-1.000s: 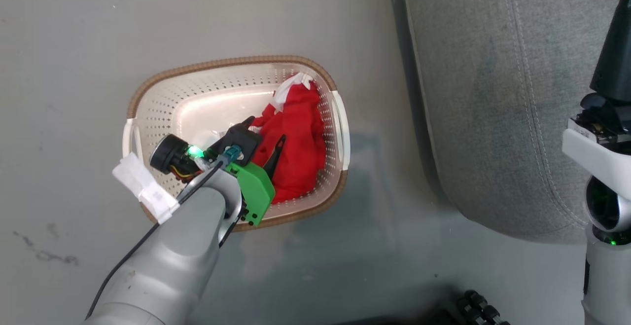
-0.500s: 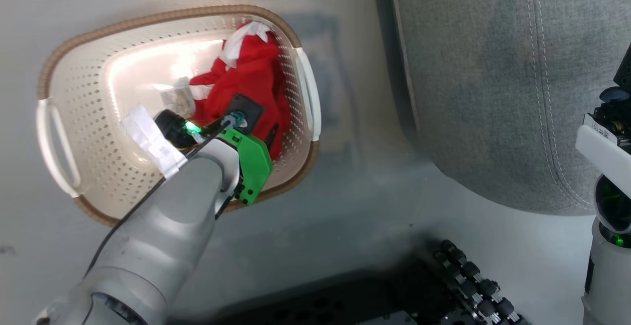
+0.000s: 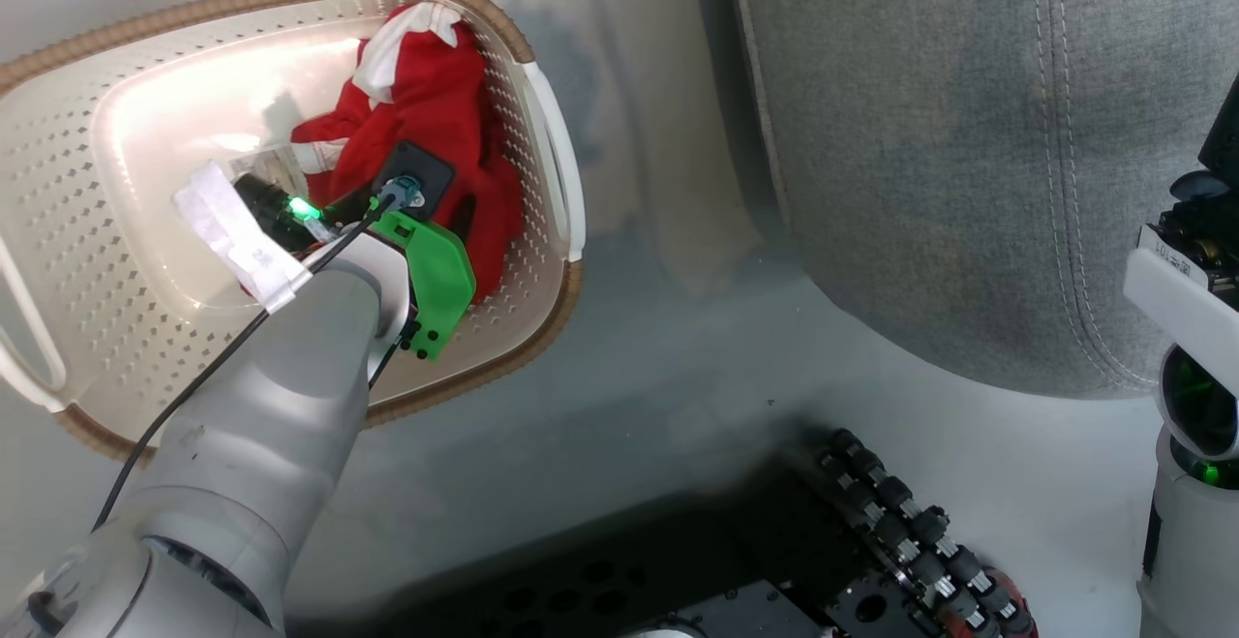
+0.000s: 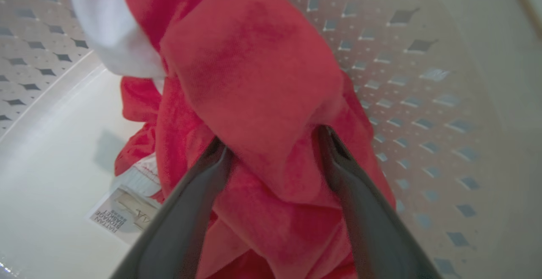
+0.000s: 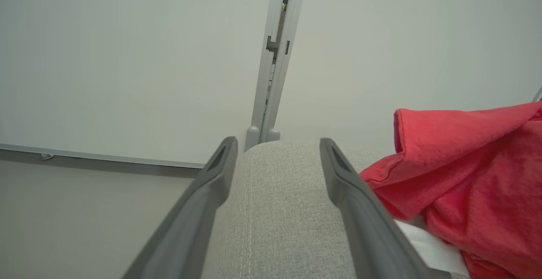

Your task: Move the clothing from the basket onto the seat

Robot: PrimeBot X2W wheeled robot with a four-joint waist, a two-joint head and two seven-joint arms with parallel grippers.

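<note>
Closing on the fold looks like the step in hand: the left gripper (image 4: pixel 275 147) is deep inside the basket (image 3: pixel 547 328), its two dark fingers spread and straddling a raised fold of the clothing (image 4: pixel 254 80), with red fabric bulging between them but not yet pinched. The heap lies against the basket's far end wall, white trim (image 4: pixel 106 37) at its top, and one edge drapes over the paper label (image 4: pixel 123 215) on the basket bottom. To do this well, I would judge that the fingers should sink a little further before they shut, so the pads take a thick bunch and not just the skin of the fold; a thin bite on soft cloth is likely to slip on the lift. The perforated wall is near the outer finger, so the closing should draw inward, away from the holes, lest a tip catch. The lift wants to go straight up until the trailing cloth clears the brown rim, then across the floor (image 3: pixel 678 377) toward the seat (image 3: pixel 920 183), which stands just beside the basket. The right gripper (image 5: pixel 277 143) hangs spread and holding nothing above the grey upholstery, where another red garment (image 5: pixel 465 177) lies; the new load is best dropped beside it.
</note>
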